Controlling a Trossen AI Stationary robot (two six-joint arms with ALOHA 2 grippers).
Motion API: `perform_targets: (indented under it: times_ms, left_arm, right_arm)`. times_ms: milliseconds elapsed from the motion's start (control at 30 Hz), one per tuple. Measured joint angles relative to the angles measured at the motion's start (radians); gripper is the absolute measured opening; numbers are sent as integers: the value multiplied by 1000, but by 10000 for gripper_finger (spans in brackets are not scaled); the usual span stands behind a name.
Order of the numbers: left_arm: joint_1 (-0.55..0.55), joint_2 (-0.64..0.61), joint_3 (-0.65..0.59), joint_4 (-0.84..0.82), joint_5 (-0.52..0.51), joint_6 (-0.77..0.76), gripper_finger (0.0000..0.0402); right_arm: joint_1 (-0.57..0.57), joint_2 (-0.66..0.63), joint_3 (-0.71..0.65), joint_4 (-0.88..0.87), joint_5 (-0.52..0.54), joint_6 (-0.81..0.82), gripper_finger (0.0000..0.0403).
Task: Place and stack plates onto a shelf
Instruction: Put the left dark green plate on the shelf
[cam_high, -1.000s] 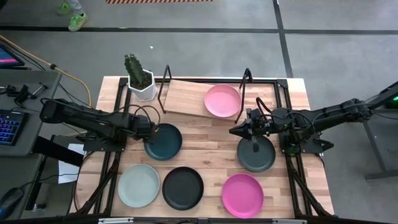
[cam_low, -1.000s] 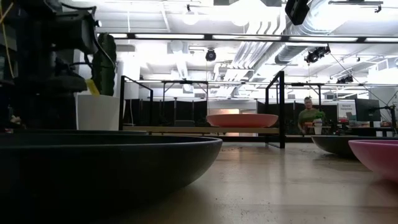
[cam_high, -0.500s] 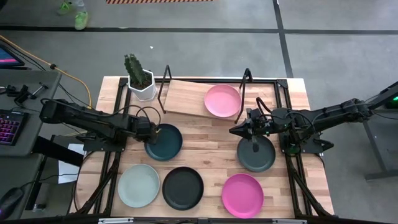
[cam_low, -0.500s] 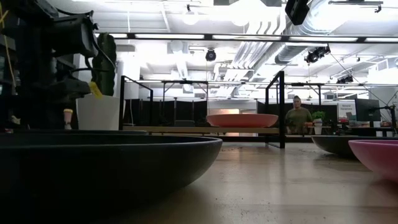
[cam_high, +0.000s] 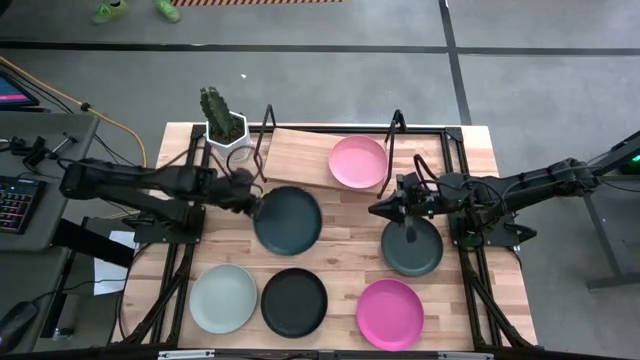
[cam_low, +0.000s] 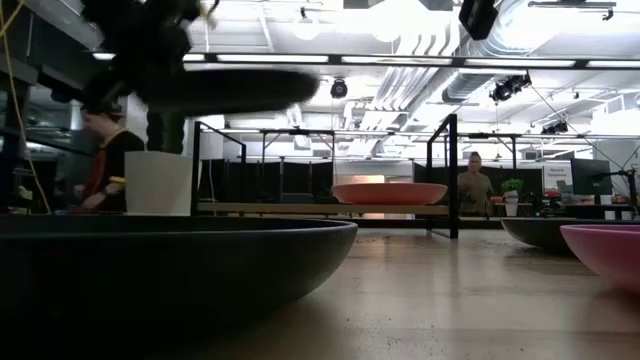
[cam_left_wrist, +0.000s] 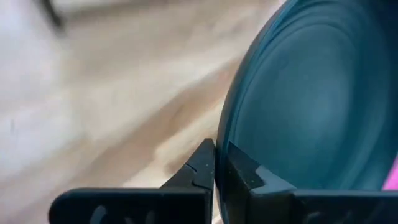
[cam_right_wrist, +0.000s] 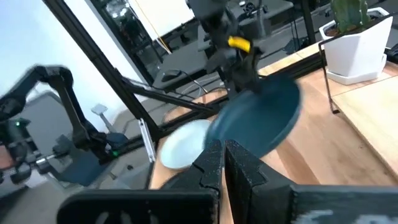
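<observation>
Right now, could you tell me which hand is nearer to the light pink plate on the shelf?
The right hand is nearer, just beside the light pink plate over the dark grey plate. The left hand is farther off across the table, holding the dark teal plate.

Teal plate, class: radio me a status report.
Left gripper shut on teal plate, lifted off the table. Right gripper shut, waiting beside grey plate. Pink plate on shelf; left half free.
</observation>
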Motion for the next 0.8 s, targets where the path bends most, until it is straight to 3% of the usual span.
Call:
perform_targets:
  times_ms: [167,300,433,567,667,800]
  left_arm:
    - [70,111,169,38,-246,60,1]
    - [171,215,244,103,-383,69,1]
    - [271,292,261,159,-370,-5,1]
    - [302,346,260,165,-338,-185,2]
    - [274,371,260,170,-358,-307,8]
    - [168,388,260,165,-486,-478,8]
  right_arm:
    - [0,0,0,47,0,21,0]
    - [0,0,0,59,15,21,0]
    - [0,0,0,59,25,21,0]
    - [0,0,0,59,25,21,0]
    - [0,0,0,59,25,21,0]
    - [0,0,0,60,25,-2,0]
